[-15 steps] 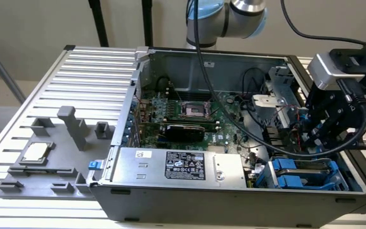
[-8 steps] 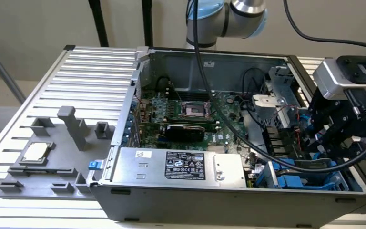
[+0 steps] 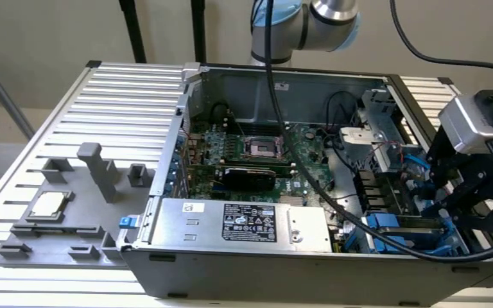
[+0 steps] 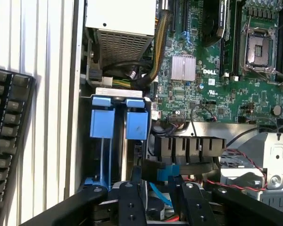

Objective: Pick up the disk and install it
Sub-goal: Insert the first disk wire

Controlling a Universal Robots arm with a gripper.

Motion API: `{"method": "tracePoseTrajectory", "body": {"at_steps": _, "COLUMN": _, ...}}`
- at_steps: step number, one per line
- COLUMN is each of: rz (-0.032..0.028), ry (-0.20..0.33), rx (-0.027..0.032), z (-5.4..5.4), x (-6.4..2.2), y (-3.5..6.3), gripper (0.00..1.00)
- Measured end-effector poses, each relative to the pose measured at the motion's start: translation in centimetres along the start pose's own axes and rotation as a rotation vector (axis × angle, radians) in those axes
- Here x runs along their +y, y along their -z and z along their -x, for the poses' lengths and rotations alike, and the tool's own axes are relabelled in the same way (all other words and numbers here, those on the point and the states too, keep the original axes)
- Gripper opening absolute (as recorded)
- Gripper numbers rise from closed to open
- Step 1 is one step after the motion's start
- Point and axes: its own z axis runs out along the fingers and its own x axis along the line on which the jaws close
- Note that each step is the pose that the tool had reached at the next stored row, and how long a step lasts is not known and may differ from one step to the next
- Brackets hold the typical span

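Two blue carrier ends stand side by side in the drive bay at the case's corner; I take the one closer to the motherboard as the disk (image 4: 137, 123) (image 3: 382, 224), its metal body hidden in the bay. The second carrier (image 4: 103, 123) sits beside it, toward the table edge. My gripper (image 4: 155, 181) (image 3: 471, 210) hovers just off the bay, at the exterior view's right, jaws apart and open. A small black-and-blue part (image 4: 168, 172) lies in the gap beyond the fingertips; nothing looks gripped.
The open computer case (image 3: 187, 96) lies on a slatted table. Inside are the motherboard (image 4: 212, 84), a silver power supply (image 3: 246, 221) and black and red cables. A grey fixture plate (image 3: 49, 221) with a chip tray lies at the exterior view's left. A keyboard (image 4: 9, 141) lies beside the case.
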Motion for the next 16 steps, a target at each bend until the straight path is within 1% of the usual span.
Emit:
{"method": "tracePoseTrajectory", "body": {"at_steps": 4, "rz": 0.0043, "ry": -0.001, "rx": -0.0036, "z": -0.6, "x": -0.95, "y": 0.16, "gripper": 0.37}}
{"method": "tracePoseTrajectory", "body": {"at_steps": 7, "rz": 0.0075, "ry": -0.001, "rx": -0.0049, "z": -0.9, "x": -1.7, "y": 0.24, "gripper": 0.37}}
{"method": "tracePoseTrajectory", "body": {"at_steps": 13, "rz": 0.0158, "ry": 0.012, "rx": -0.0044, "z": -1.0, "x": -2.61, "y": 0.23, "gripper": 0.37}}
{"method": "tracePoseTrajectory", "body": {"at_steps": 16, "rz": 0.0214, "ry": 0.034, "rx": -0.0034, "z": -1.0, "x": -2.83, "y": 0.2, "gripper": 0.37}}
